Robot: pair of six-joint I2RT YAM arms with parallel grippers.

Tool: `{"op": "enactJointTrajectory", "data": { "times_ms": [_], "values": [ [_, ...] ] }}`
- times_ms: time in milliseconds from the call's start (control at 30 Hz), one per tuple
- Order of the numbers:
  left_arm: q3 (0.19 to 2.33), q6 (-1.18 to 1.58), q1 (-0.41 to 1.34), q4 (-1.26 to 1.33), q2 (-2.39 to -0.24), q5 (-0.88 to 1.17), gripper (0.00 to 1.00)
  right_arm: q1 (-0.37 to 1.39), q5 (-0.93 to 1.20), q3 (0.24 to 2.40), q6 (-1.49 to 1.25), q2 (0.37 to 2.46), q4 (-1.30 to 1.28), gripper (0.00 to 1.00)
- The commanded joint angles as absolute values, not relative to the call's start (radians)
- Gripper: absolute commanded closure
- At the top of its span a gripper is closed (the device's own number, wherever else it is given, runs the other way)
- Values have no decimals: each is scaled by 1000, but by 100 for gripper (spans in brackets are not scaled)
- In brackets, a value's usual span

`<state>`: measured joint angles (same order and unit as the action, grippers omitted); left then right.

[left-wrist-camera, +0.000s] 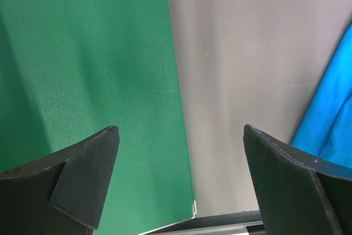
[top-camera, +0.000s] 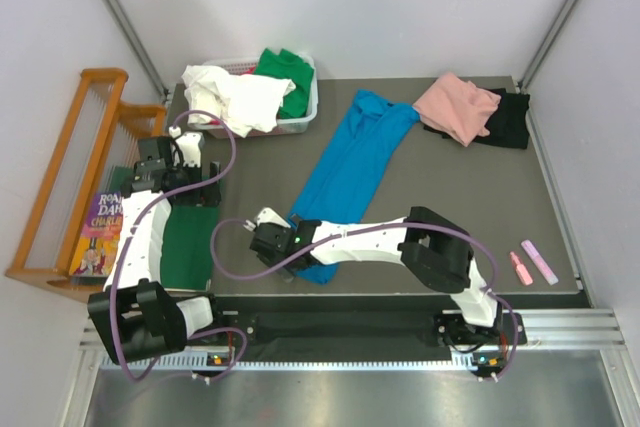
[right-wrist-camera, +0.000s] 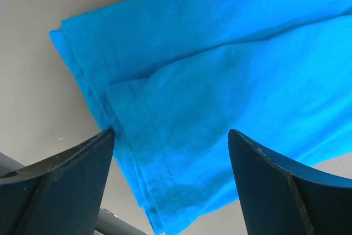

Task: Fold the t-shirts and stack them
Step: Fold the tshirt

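Blue tee [top-camera: 350,172] lies in a long diagonal strip, running from mid far edge down toward the near edge, left of centre. Right gripper [top-camera: 268,239] is over its near end by the near edge, fingers [right-wrist-camera: 66,174] spread wide with the folded hem between them; cannot tell if they touch cloth. Left gripper [left-wrist-camera: 181,130] is near the left edge, fingers spread with nothing between, over the right edge of the green board [top-camera: 185,247] and bare counter [top-camera: 480,207]. Pink tee [top-camera: 455,107] is bunched at the far right corner, partly on the black tee [top-camera: 510,117]. White tee [top-camera: 235,97] and green tee [top-camera: 288,72] are heaped in a basket [top-camera: 312,107] at the far left corner. Two pink markers [top-camera: 535,262] lie near the right edge.
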<state>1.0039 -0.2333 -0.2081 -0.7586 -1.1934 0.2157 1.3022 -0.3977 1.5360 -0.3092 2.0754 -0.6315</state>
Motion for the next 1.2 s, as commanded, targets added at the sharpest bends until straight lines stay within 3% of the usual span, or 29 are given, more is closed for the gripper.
{"op": "enactJointTrajectory", "data": {
  "times_ms": [0,733,1167],
  "values": [
    [997,-242,-213,-733,-1180,212,1,1315,-390,1543,-319,2091,-609,16],
    [974,-258,-213,-726,-1161,199,1,1365,-362,1500,-376,2095,-606,17],
    [960,-276,-213,-722,-1143,179,1,1301,-345,1463,-359,2109,-563,25]
  ]
}}
